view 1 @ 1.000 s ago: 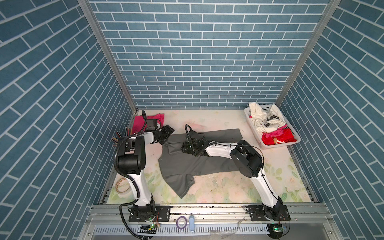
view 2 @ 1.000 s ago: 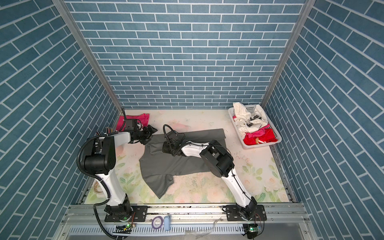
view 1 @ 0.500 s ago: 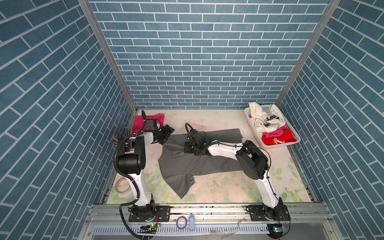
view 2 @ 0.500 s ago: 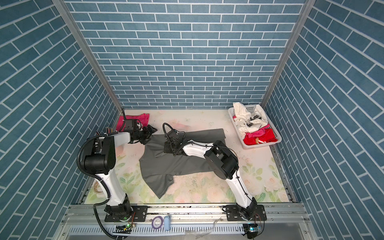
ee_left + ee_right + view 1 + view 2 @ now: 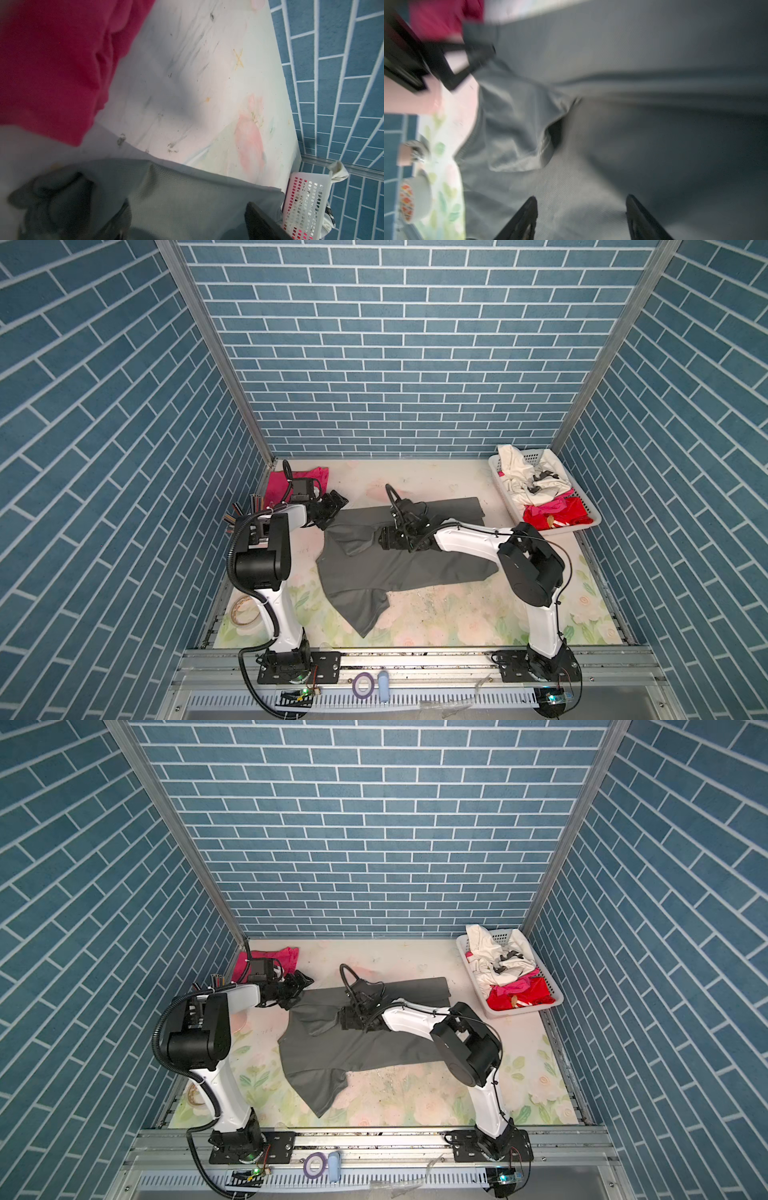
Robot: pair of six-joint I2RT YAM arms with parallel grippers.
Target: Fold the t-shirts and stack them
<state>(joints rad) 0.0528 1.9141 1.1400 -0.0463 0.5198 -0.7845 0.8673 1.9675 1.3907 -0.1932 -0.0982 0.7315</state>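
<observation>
Folding is in hand: the grey t-shirt (image 5: 374,572) is spread on the desk (image 5: 436,614), the pink t-shirt (image 5: 275,487) at its far left corner. Left fingers (image 5: 259,220) and right fingers (image 5: 525,218) are spread, empty. The grey t-shirt's far edge is judged next to be gripped.

- Beyond the right gripper's (image 5: 581,198) jaws, the dark grey t-shirt (image 5: 612,62) was smeared by motion blur.
- The hot pink t-shirt (image 5: 47,68) was cut off by the picture's edge.

White perforated basket (image 5: 533,456) sits — far right corner — on floral tabletop (image 5: 457,614).
</observation>
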